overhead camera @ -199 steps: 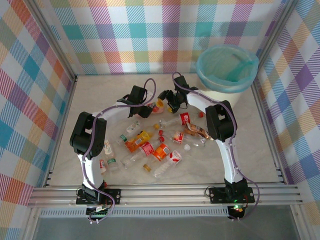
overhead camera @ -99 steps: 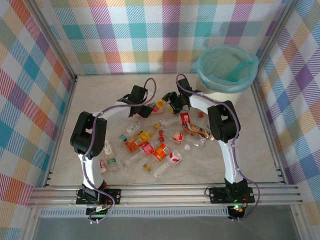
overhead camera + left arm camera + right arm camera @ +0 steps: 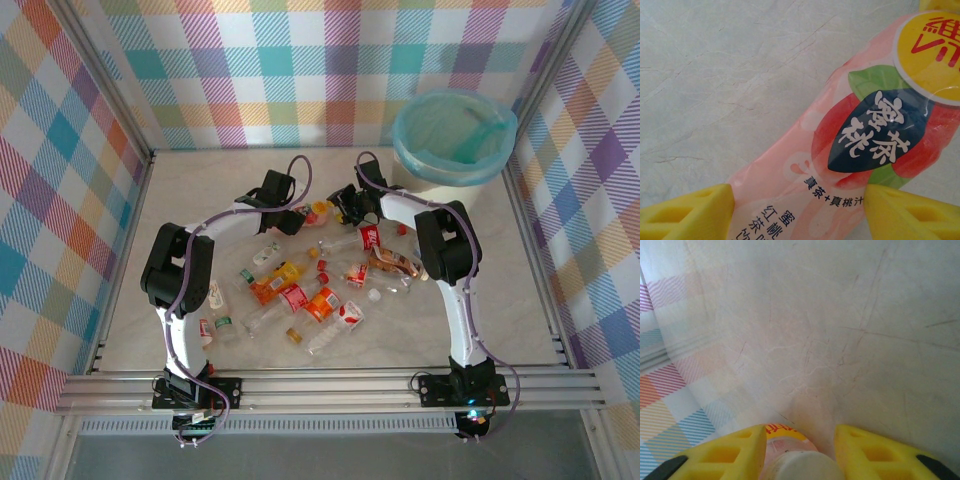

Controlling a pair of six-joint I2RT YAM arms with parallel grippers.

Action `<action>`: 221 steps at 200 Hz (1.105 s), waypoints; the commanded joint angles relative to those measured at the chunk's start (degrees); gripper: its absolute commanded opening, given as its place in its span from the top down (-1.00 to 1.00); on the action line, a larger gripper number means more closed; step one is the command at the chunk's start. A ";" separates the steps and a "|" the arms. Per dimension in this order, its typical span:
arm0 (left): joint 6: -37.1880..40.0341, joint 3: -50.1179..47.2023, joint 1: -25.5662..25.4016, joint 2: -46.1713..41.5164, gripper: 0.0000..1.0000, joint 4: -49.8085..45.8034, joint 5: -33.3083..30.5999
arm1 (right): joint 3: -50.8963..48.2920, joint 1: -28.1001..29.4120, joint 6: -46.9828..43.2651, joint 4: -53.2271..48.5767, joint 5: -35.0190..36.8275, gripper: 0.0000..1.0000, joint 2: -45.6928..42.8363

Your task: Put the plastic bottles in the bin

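In the left wrist view a pink peach-tea bottle (image 3: 840,140) lies on the pale table. My left gripper (image 3: 799,215) is part open around its lower body, one yellow finger on each side. In the top view this gripper (image 3: 296,217) sits at the back of the pile, and the bottle's yellow label logo shows beside it. My right gripper (image 3: 800,450) is closing on the same pink bottle (image 3: 782,432), whose white cap faces the camera. In the top view it (image 3: 347,207) is just right of the left gripper. The bin (image 3: 405,140), cream with a teal liner, stands at the back right.
Several more bottles (image 3: 310,290) lie scattered across the middle of the table, some with red labels (image 3: 368,237), and loose caps lie among them. Checked walls close the table on three sides. The aluminium rail (image 3: 320,385) runs along the near edge.
My right arm has barely moved, its gripper closing on the bottle. The left gripper has stayed in place around the bottle.
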 commanded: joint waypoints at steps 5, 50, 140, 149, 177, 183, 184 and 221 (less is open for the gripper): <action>-1.48 -0.06 -0.32 1.13 -0.38 -6.00 0.60 | -0.64 -0.17 1.87 2.06 0.05 0.31 -2.41; -2.93 2.40 -0.32 -5.66 -0.45 -6.59 -0.30 | -0.50 0.05 1.16 2.57 1.70 0.63 -6.67; -7.92 3.76 -0.32 -30.76 -0.52 -9.36 -2.08 | 7.86 5.95 -9.54 -6.06 10.69 0.73 -14.29; -8.48 3.65 -0.27 -33.10 -0.52 -9.76 -2.60 | 10.39 6.92 -11.70 -8.05 11.56 0.74 -14.32; -10.30 4.46 -0.30 -39.06 -0.53 -11.69 -4.28 | 20.51 9.86 -20.23 -16.17 14.38 0.76 -13.57; -10.64 4.91 -0.32 -39.99 -0.53 -12.22 -4.33 | 23.25 10.31 -22.23 -18.11 15.04 0.76 -13.41; -10.68 4.94 -0.27 -40.11 -0.53 -12.38 -4.37 | 23.74 10.42 -22.57 -18.45 15.15 0.76 -13.38; -14.44 12.26 -0.32 -41.84 -0.47 -18.28 -4.43 | 40.29 11.41 -35.61 -31.83 19.29 0.77 -13.26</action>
